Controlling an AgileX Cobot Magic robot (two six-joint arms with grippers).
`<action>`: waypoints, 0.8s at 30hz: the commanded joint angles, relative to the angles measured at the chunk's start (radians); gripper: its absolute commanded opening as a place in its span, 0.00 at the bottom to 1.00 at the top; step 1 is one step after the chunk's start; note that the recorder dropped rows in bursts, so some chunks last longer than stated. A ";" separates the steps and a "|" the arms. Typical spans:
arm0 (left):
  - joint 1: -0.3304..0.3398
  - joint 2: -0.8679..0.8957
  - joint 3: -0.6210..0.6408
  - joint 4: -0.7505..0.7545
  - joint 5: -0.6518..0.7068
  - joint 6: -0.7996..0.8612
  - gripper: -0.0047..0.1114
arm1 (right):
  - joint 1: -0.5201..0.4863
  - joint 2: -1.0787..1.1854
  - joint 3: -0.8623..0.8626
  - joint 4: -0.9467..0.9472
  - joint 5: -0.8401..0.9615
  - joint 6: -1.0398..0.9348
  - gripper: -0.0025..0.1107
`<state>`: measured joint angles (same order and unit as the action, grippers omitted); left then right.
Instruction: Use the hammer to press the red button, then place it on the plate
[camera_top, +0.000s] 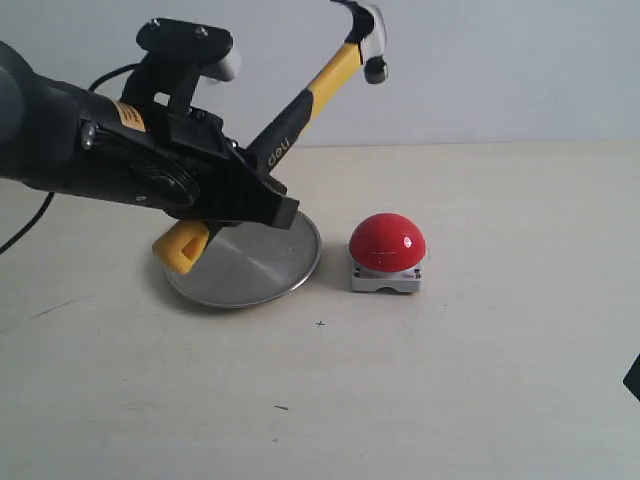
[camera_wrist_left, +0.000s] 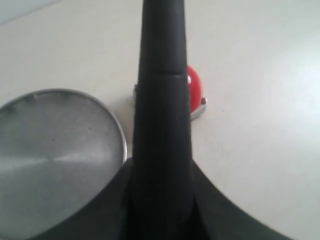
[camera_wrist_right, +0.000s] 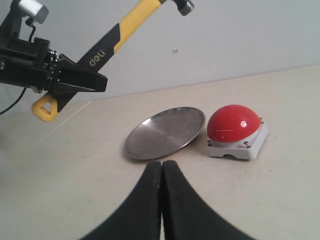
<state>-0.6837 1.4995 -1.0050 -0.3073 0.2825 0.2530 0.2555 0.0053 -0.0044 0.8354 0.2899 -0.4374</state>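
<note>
Hammer (camera_top: 318, 88) held aloft, slanting from lower left up to its head at top centre of the exterior frame, clear of the table (camera_top: 480, 400). Left gripper (camera_top: 262, 200) jaws clamped on the lower black handle. Red button (camera_top: 387, 243) right of centre; plate (camera_top: 300, 268) just beside it, apart. Right gripper (camera_wrist_right: 161, 172) pinched closed, empty. Risk: a low grip on a long lever, so the head may pivot or glance off the dome. Left wrist view shows the handle lined over the button, probably; the exterior and right wrist views show the looped tip behind the jaws.
</note>
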 joint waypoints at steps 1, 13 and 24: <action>-0.004 -0.034 -0.017 -0.011 -0.115 0.005 0.04 | 0.001 -0.005 0.004 -0.010 0.002 -0.005 0.02; -0.042 0.287 -0.017 -0.026 0.017 0.048 0.04 | 0.001 -0.005 0.004 -0.010 0.002 -0.005 0.02; 0.012 0.088 -0.091 -0.043 -0.016 0.106 0.04 | 0.001 -0.005 0.004 -0.010 0.002 -0.005 0.02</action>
<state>-0.6895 1.6938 -1.0664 -0.3091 0.3728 0.3708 0.2555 0.0053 -0.0044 0.8354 0.2899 -0.4374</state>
